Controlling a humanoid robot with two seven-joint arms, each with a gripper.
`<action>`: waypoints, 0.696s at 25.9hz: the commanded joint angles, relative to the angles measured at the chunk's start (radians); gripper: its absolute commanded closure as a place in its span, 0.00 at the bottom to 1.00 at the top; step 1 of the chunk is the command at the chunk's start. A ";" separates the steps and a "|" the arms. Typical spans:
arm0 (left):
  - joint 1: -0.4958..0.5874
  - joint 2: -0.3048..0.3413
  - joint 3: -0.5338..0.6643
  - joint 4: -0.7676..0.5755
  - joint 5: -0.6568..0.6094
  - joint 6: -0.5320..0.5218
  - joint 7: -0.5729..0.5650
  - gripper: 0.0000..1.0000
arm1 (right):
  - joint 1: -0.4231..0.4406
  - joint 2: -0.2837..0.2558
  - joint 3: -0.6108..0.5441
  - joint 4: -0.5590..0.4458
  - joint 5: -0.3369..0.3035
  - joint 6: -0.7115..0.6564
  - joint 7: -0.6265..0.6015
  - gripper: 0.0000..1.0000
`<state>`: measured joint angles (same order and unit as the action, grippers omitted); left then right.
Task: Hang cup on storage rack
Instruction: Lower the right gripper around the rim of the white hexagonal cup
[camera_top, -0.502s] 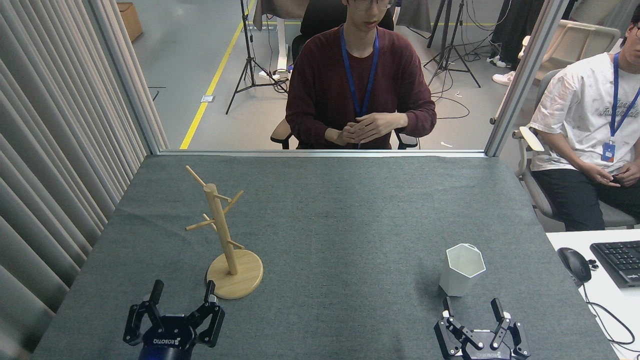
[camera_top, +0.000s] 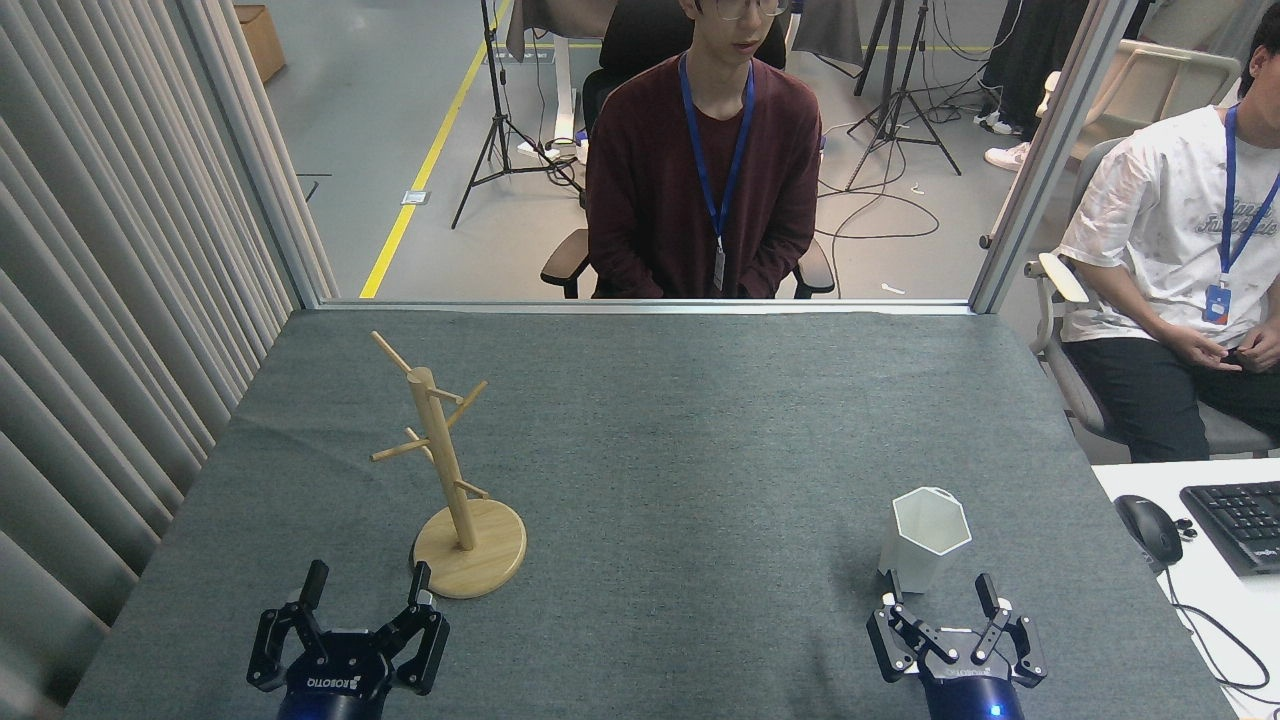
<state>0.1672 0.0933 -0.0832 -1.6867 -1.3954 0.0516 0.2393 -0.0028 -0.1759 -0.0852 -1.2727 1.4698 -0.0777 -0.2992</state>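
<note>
Before us lies the table (camera_top: 700, 420), covered edge to edge in a grey-green felt-like cloth, its far side ending at a metal rail. On the left half, toward the near edge, we see the storage rack (camera_top: 455, 490) standing upright on its round wooden base, the post rising with thin pegs angled upward on several sides. On the right half, also toward the near edge, the cup (camera_top: 925, 538) stands upright on its narrower base, open mouth up, white and six-sided. The two are well apart, with bare cloth between them. The cloth wrinkles slightly along its left edge near the curtain.
</note>
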 joint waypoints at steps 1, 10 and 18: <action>0.002 0.003 0.002 0.001 -0.001 -0.001 0.000 0.01 | -0.057 -0.008 0.001 0.070 0.000 0.000 -0.001 0.02; 0.003 0.003 0.002 -0.001 -0.001 -0.004 0.002 0.01 | -0.082 -0.016 -0.001 0.130 -0.006 -0.004 -0.009 0.02; 0.002 0.005 0.002 -0.002 -0.001 -0.004 0.002 0.01 | -0.132 -0.017 0.001 0.188 -0.006 -0.004 -0.015 0.02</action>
<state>0.1698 0.0979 -0.0813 -1.6876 -1.3960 0.0477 0.2412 -0.1152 -0.1924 -0.0841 -1.1093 1.4637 -0.0812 -0.3127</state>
